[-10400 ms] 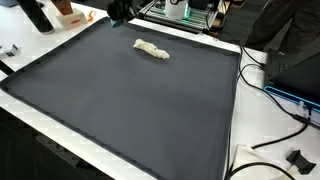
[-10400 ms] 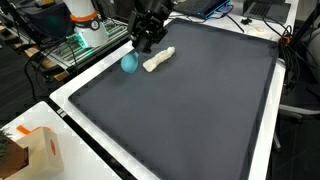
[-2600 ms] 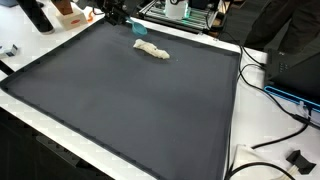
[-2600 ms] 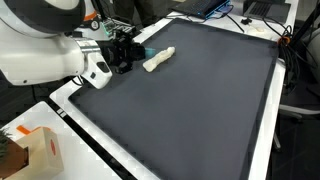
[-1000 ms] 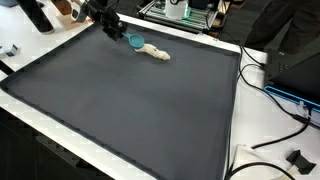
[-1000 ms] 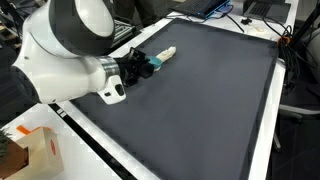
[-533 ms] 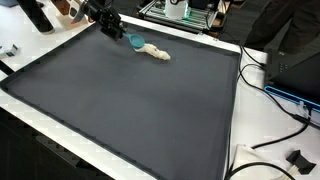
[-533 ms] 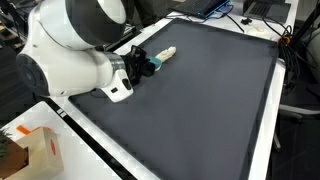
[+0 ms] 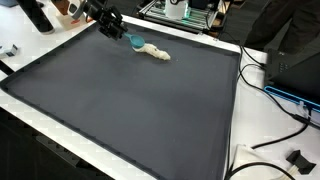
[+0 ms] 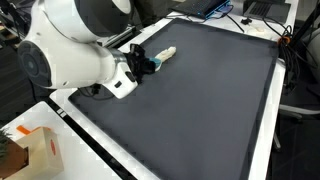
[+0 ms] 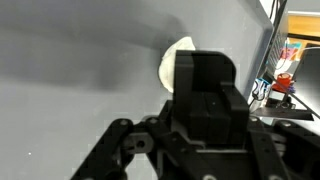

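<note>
My gripper [image 9: 128,38] reaches in from the mat's far corner and is shut on a small teal spoon [image 9: 136,42], holding it just beside one end of a cream, lumpy elongated piece [image 9: 153,51] that lies on the dark mat [image 9: 150,110]. Both exterior views show this: the gripper [image 10: 146,64] with the teal spoon [image 10: 153,66] sits next to the cream piece [image 10: 165,53]. In the wrist view the black gripper body fills the lower middle and right of the frame, and only a pale rounded part of the cream piece [image 11: 172,62] shows behind it. The fingertips and the spoon are hidden there.
The large white arm body [image 10: 75,45] covers the mat's near-left corner. A cardboard box [image 10: 30,150] stands off the mat. Equipment [image 9: 180,12] and cables [image 9: 270,95] line the table's edges. A white border [image 9: 232,130] frames the mat.
Over the last second the gripper and teal spoon have barely moved beside the cream piece; only the arm body has shifted a little. Ten seconds ago the spoon was held above the mat.
</note>
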Controlling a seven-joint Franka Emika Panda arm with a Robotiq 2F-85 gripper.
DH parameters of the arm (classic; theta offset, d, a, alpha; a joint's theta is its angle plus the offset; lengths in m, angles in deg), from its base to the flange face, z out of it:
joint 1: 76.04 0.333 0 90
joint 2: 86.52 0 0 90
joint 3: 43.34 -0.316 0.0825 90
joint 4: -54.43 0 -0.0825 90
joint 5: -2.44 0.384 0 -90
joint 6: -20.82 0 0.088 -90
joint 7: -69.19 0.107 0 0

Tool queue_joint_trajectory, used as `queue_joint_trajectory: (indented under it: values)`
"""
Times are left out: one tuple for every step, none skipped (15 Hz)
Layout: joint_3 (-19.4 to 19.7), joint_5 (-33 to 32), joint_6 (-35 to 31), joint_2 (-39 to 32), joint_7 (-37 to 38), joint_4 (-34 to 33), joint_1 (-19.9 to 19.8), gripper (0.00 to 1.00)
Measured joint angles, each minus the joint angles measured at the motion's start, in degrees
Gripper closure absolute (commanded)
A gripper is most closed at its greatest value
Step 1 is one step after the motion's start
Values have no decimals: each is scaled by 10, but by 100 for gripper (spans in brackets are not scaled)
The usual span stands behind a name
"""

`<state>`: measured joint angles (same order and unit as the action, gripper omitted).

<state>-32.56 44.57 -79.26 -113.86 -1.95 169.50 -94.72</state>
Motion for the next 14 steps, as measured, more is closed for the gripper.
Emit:
queue_joint_trajectory:
  values:
    - [-1, -2, -3, 2, -3, 2, 0, 75]
    - [-2, -4, -7, 4, -6, 4, 0, 75]
    - [-3, -6, -10, 6, -9, 5, 1, 75]
    - [-3, -7, -11, 7, -9, 6, 1, 75]
    - [-3, -7, -11, 7, -4, 6, 1, 75]
    - [-3, -7, -11, 6, 8, 6, 0, 75]
    - [-3, -7, -11, 5, 23, 5, 0, 75]
    - [-2, -7, -11, 3, 39, 4, 0, 75]
    - [-2, -7, -10, 1, 55, 3, -1, 75]
    - [-2, -7, -8, -1, 67, 1, -1, 75]
    - [-2, -7, -6, -2, 77, 0, -2, 75]
    - [-2, -7, -5, -4, 88, -2, -3, 75]
    - [-2, -7, -3, -5, 96, -3, -3, 75]
    - [-2, -7, -3, -6, 104, -4, -3, 75]
